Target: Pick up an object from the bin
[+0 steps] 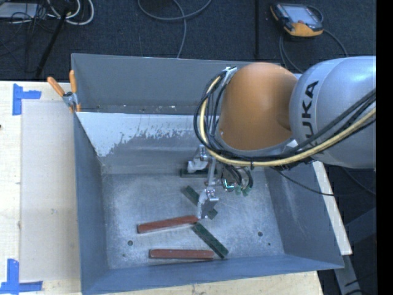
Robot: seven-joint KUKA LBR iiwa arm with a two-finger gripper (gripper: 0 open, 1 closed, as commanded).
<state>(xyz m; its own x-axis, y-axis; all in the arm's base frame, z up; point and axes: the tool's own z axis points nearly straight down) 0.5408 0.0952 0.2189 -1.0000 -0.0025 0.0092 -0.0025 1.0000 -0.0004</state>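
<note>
Camera view: gripper (207, 206), spread or pressed together can't tell, low centre of bin (116, 189) where brown stick (167, 225) meets green stick (210, 239); risk of pinching both or nudging one away.

My arm (331, 112) comes in over the right edge of the bin (141, 189). Its orange wrist cover (258, 106) hangs above the bin's middle, ringed by black and yellow cables (206, 125). Below it my gripper (201, 203) points down, low over the floor's middle, its fingers (210, 212) of silvery metal.
</note>
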